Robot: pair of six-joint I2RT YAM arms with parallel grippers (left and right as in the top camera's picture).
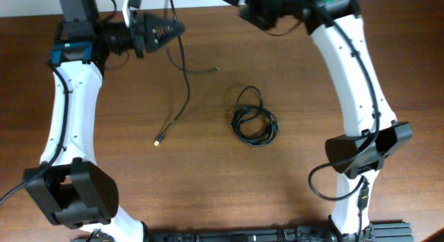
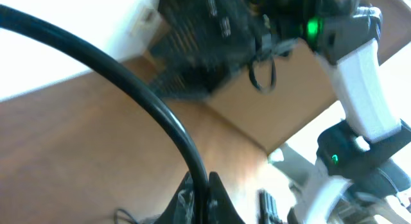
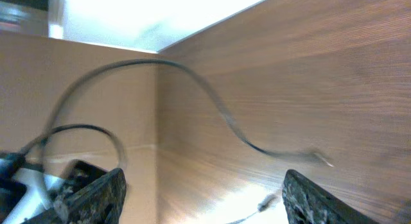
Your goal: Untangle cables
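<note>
The left claw (image 1: pixel 173 28), at 11 o'clock on the worktop (image 1: pixel 208 193), is clamped on a black cable (image 1: pixel 186 86). The cable trails toward 7 o'clock and ends in a plug (image 1: pixel 158 140) lying on the wood. A coil (image 1: pixel 254 121) lies apart, at the cable's 4 o'clock. The right claw (image 3: pixel 204 197), at 1 o'clock, hangs with its fingers spread wide.

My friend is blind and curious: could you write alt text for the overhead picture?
Seen from above, the left arm's fingers pinch a long black cable trailing across a wooden table. A second cable lies coiled near the centre, untouched, with the right arm arched beside it.
</note>
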